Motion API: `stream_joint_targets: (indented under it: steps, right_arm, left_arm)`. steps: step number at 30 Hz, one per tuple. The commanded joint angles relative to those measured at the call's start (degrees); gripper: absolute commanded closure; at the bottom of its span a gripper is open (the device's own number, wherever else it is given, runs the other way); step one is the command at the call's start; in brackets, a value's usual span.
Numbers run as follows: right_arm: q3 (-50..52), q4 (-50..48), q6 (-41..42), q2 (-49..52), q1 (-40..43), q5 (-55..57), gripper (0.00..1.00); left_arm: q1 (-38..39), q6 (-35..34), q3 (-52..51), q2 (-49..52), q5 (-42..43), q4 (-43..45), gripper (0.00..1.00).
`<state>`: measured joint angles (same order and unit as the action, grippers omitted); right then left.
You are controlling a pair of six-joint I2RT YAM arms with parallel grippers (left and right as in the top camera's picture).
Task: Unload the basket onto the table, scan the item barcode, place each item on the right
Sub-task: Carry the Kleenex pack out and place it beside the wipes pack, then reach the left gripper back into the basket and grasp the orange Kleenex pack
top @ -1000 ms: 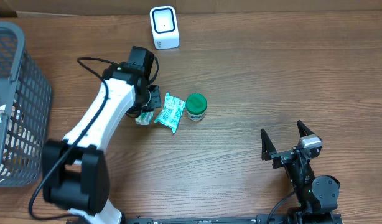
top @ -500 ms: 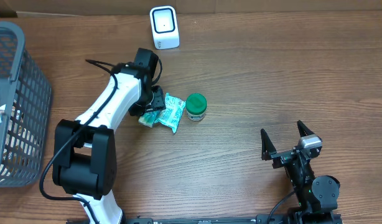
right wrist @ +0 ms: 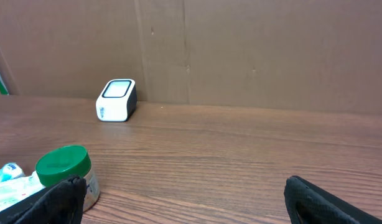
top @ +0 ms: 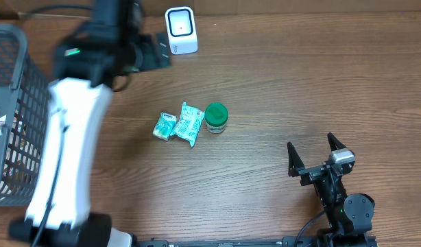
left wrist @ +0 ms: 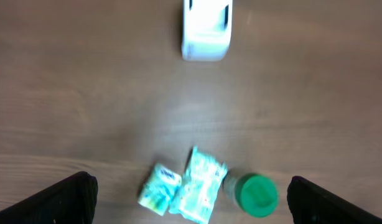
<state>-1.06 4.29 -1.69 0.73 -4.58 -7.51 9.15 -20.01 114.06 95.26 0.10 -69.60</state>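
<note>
Wooden table [top: 299,75] carries a small teal packet [top: 164,127], a larger packet [top: 188,123] and a green-lidded jar [top: 216,117] grouped well short of the scanner [top: 181,29], with left gripper [top: 154,53] and right gripper [top: 313,154] both spread wide and empty, so scanning is judged outstanding.

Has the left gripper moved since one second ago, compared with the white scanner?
Yes. The left gripper has left the small packet and moved farther from the robot's base; it is now open, just left of the white scanner.
</note>
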Motion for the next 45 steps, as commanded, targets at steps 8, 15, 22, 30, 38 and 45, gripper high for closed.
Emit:
stream_joint_targets:
  steps: [8, 15, 22, 30, 38, 45]
  right_arm:
    - [0.6, -0.3, 0.2, -0.6, 0.1, -0.2, 0.0]
    - [0.6, -0.3, 0.2, -0.6, 0.1, -0.3, 0.0]
    - [0.6, -0.3, 0.2, -0.6, 0.1, -0.3, 0.0]
    - [0.6, -0.3, 0.2, -0.6, 0.1, -0.3, 0.0]
    - [0.6, -0.3, 0.2, -0.6, 0.1, -0.2, 0.0]
    - [0.6, -0.3, 0.2, -0.6, 0.1, -0.3, 0.0]
  left_arm:
    - [-24.0, 2.0, 9.9, -8.9, -0.1, -5.4, 0.0]
    - [-42.1, -5.9, 9.6, -7.7, 0.0, -6.1, 0.0]
    - [-49.1, -4.6, 6.5, -3.8, -1.6, -6.4, 0.0]
    - [-50.1, 1.5, -1.0, 1.0, -3.7, -2.5, 0.0]
    - [-50.1, 10.0, -10.5, 2.1, -3.7, 10.0, 0.0]
    - [-50.1, 21.3, -15.5, 5.3, -4.3, 17.7, 0.0]
